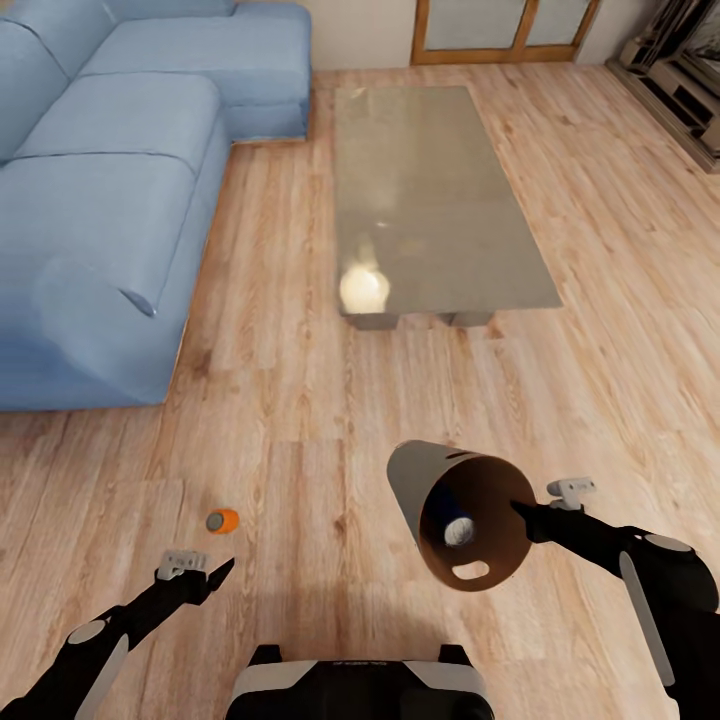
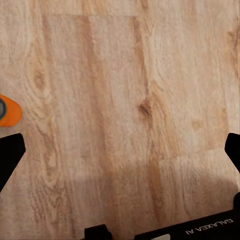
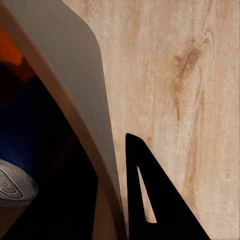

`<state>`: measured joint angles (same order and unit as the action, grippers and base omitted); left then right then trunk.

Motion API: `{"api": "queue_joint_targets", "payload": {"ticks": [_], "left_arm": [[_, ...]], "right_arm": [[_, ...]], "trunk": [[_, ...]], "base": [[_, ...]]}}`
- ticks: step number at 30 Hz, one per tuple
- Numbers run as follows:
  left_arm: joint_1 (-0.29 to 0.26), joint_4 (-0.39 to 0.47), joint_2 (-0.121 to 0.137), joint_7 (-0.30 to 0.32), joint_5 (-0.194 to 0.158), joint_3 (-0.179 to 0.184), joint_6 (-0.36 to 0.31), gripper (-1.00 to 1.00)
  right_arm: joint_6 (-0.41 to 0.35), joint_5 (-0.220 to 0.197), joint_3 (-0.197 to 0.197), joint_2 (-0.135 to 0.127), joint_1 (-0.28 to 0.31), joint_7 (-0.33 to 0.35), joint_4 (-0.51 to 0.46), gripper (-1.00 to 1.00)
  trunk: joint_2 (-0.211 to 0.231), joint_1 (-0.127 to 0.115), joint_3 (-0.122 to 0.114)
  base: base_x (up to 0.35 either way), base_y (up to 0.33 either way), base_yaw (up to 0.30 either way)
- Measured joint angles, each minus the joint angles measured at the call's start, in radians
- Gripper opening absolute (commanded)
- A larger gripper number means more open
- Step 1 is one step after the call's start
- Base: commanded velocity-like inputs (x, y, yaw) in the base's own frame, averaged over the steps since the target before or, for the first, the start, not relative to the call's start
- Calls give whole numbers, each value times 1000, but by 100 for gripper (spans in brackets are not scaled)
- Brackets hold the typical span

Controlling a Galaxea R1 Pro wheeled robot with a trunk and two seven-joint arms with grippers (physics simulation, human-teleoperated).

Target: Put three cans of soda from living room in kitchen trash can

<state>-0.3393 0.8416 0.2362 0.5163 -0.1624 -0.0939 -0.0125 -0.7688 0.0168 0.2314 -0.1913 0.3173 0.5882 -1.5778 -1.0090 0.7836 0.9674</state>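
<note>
Right jaws clamp the tilted bin (image 1: 470, 500)'s rim; left jaws apart above floor, "GALAXEA" readable.

Right claw (image 3: 112, 200) pinches the bin's wall (image 3: 75, 85).

The scene is evenly and brightly lit. A round glare spot is reflected on the glass-topped low table (image 1: 430, 200), well ahead of both grippers. Soft shadow is cast on the wood floor (image 1: 300, 420) below the left gripper (image 1: 200, 572). The bin (image 1: 470, 515) interior is dark. Wrist renders are slightly soft.
</note>
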Motion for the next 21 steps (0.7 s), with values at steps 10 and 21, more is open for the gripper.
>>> {"api": "queue_joint_targets", "payload": {"ticks": [10, 21], "left_arm": [[0, -1, 0, 1, 0, -1, -3, 100], [0, 1, 0, -3, 0, -1, -1, 100]], "right_arm": [[3, 3, 1, 0, 0, 1, 1, -100], [4, -3, 2, 0, 0, 2, 3, -100]], "trunk": [[0, 0, 0], [0, 0, 0]], "base": [[118, 300, 11], [131, 216, 0]]}}
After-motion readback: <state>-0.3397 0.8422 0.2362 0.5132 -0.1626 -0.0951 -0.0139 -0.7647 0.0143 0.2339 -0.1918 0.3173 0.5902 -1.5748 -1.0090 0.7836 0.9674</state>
